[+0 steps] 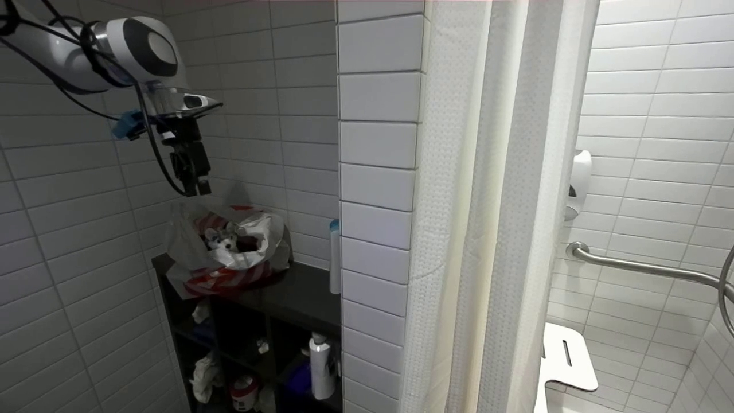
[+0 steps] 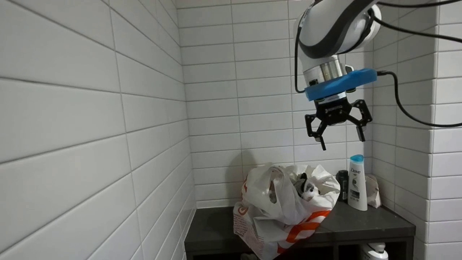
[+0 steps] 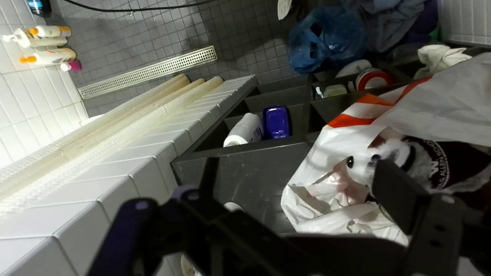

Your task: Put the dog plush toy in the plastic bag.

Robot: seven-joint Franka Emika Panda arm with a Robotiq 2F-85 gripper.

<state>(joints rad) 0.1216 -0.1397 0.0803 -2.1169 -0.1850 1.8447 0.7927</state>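
Note:
The dog plush toy (image 2: 309, 191) lies inside the mouth of the plastic bag (image 2: 285, 220), its white face and dark-marked head showing. Both exterior views show this, with the toy (image 1: 225, 241) ringed by the crumpled film of the bag (image 1: 229, 281). In the wrist view the toy's white muzzle (image 3: 360, 165) and a dark red lettered cloth are visible, partly behind one finger (image 3: 395, 191). My gripper (image 2: 343, 143) hangs above the bag, its fingers spread wide and nothing between them. It stands apart from both toy and bag. The toy's lower body is hidden.
The bag rests on a dark shelf unit (image 2: 379, 224) in a tiled corner. A white Dove bottle (image 2: 357, 187), a dark bottle (image 2: 342, 184) and a crumpled packet (image 2: 373, 191) stand beside it. A tiled wall end (image 1: 375, 201) and a curtain (image 1: 487, 201) border the shelf.

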